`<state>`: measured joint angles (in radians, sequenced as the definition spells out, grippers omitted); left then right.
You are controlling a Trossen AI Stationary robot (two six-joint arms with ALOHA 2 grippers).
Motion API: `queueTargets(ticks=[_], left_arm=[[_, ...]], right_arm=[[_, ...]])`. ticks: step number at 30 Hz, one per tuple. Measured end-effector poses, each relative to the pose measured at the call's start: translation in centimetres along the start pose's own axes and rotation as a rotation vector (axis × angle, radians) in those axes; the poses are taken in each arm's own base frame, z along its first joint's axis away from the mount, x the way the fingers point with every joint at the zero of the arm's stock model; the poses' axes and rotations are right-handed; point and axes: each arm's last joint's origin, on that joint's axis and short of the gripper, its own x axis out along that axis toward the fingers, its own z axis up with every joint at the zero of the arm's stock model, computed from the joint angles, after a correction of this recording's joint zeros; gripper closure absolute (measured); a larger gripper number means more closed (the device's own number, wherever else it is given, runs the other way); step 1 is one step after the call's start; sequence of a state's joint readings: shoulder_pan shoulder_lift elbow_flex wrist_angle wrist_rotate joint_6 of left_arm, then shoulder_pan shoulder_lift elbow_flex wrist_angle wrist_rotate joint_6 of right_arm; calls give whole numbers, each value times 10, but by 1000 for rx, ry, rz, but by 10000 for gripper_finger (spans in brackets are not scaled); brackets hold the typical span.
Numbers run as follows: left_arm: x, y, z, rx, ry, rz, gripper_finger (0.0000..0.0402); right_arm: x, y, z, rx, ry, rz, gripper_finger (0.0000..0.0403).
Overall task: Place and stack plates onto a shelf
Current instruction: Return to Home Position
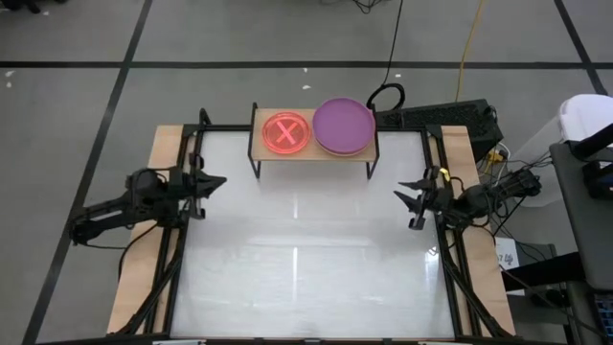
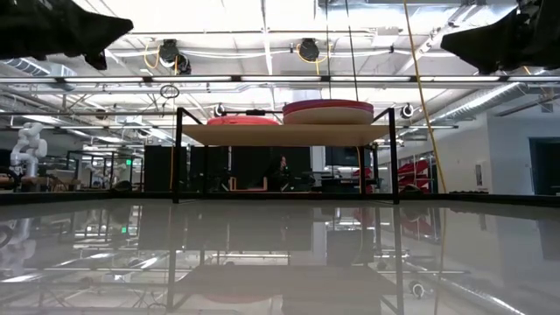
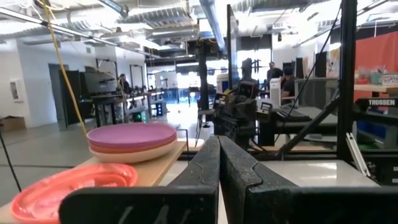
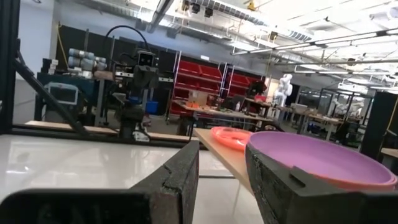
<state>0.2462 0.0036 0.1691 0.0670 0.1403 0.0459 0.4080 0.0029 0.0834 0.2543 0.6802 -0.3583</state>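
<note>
The shelf (image 1: 314,153) stands at the table's far edge, a light-wood board on black legs. On its left half lies a pink patterned plate (image 1: 287,132), on its own. On its right half sits a stack topped by a purple plate (image 1: 344,125), with a reddish and a beige plate beneath it (image 3: 132,149). My left gripper (image 1: 222,179) hovers shut over the table's left side. My right gripper (image 1: 406,206) hovers open over the right side. Both point inward and stay clear of the shelf.
The white glossy tabletop (image 1: 306,259) lies between the two arms, in front of the shelf. Wooden strips (image 1: 144,278) run along its left and right sides. Cables and a black box (image 1: 450,117) lie behind the shelf's right end.
</note>
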Motion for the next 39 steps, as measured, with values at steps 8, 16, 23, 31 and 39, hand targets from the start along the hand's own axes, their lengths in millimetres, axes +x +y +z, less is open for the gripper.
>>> queueTargets(ticks=[8, 16, 23, 31, 39], left_arm=[[3, -1, -33, -37, 27, -2, 397], [4, -3, -42, -55, 22, -44, 394], [4, -3, -43, -54, 30, -47, 393], [4, -3, -45, -58, 53, -47, 392], [4, -3, -47, -62, 68, -45, 392]], right_arm=[[0, 2, -7, 10, 57, 16, 289], [-1, 4, -12, 9, 105, 30, 289], [-2, 4, -19, -36, 178, -11, 289], [-3, 0, -24, -62, 240, -154, 289], [-2, 0, -20, -42, 201, -156, 289]])
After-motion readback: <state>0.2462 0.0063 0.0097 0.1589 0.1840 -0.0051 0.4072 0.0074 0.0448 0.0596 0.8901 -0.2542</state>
